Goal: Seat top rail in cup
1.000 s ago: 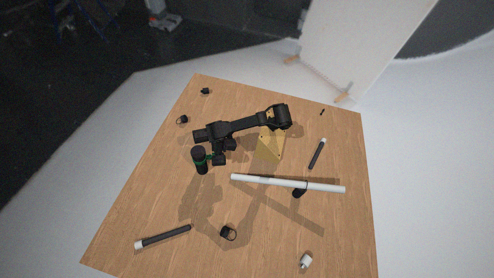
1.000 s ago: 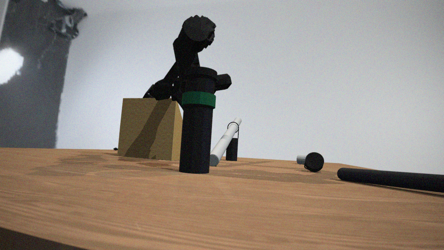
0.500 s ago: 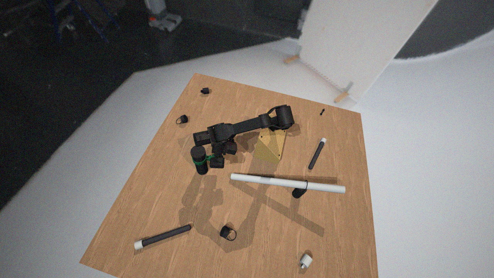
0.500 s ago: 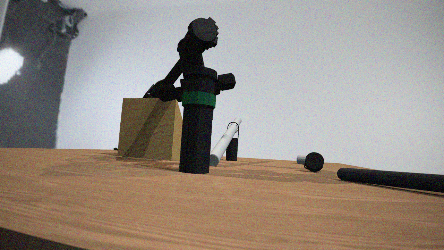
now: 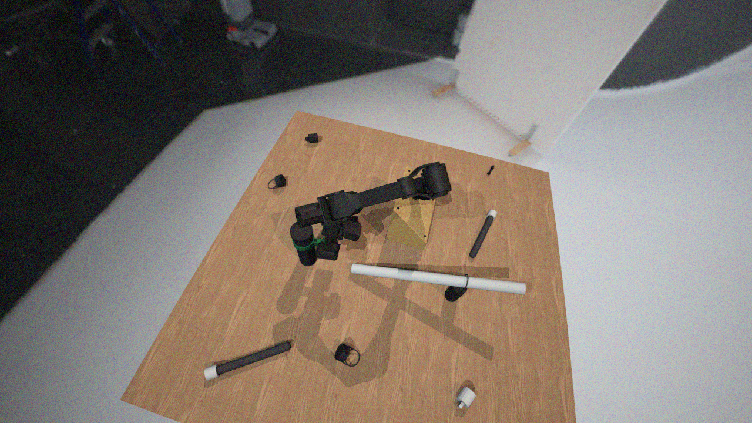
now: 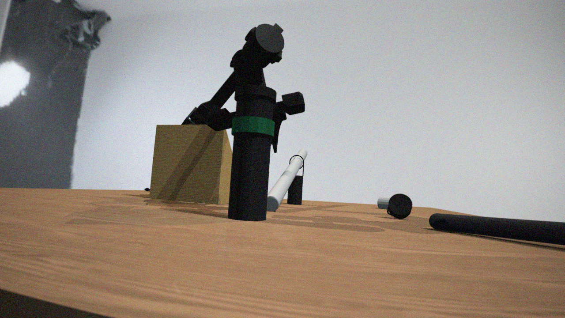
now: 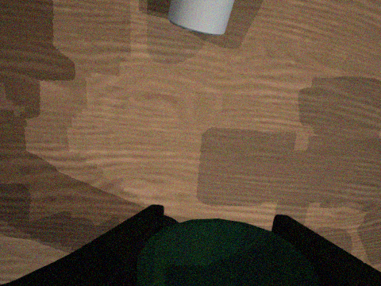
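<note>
The black big post stands upright, with the green brace band around it a little below the post cap. The green rail-end cup sits on the band's rail side, hidden in the exterior view. My gripper is shut on this cup, one finger on each side. The white top rail slants through the loop of the black loop cap. Its end nearest the post is low at the table, apart from cup and gripper.
A yellowish block stands under the arm. Dark rods with white ends lie at the right and front left. A black looped cap and a white fitting lie toward the front.
</note>
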`<state>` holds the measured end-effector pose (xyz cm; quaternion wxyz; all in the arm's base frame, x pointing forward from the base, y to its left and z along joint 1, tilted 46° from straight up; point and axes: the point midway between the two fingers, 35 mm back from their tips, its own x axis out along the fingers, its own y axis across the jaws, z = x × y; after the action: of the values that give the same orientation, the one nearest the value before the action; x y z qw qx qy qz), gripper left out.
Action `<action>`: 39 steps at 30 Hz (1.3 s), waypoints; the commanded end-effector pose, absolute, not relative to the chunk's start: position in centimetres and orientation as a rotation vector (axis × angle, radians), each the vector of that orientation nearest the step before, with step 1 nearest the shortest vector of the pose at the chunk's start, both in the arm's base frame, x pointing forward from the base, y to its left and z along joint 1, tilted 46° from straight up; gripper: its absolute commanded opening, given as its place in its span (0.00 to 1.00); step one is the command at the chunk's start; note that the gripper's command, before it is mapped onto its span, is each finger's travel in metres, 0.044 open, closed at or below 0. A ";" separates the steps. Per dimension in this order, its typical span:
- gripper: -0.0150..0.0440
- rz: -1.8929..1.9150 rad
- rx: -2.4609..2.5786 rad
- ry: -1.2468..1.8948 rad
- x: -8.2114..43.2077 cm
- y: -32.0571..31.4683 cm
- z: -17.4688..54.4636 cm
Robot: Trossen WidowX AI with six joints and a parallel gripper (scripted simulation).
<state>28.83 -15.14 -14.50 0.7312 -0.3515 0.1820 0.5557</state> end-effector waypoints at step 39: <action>0.25 1.185 -0.709 0.478 29.8 -15.1 -14.4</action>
<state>29.81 -15.10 -14.41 0.7447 -0.3239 0.2180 0.5413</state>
